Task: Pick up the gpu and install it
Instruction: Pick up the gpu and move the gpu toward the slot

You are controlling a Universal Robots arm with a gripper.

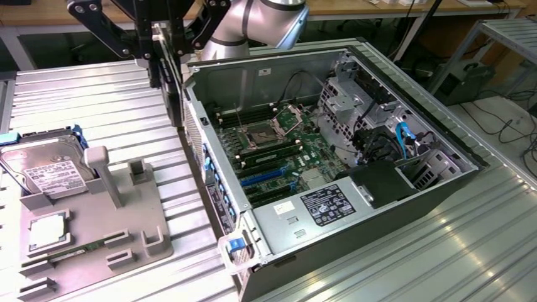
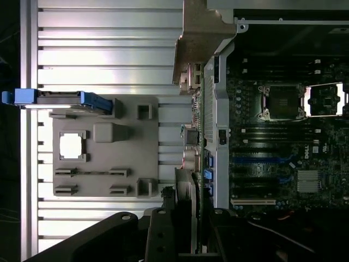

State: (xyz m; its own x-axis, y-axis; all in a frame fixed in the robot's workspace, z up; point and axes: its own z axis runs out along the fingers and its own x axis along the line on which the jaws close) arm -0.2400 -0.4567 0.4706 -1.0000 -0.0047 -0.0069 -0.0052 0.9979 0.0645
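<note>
Green gpu (image 2: 199,114) — grey tray (image 1: 109,251) — blue-framed drive (image 1: 46,168)

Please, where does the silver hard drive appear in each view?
Exterior view: hard drive at the exterior view's left, on the grey holder.
Wrist view: hard drive seen edge-on, along the holder's edge.
Shared landmark: the pale square chip on the holder.

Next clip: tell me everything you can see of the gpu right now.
The gpu is held in the gripper, which is closed on it, off the grey fixture. It hangs upright, seen edge-on as a thin dark strip; the wrist view shows small components along its green board edge. It sits just outside the open computer case, close beside its wall, above the slatted metal table; whether it touches that wall cannot be told.
</note>
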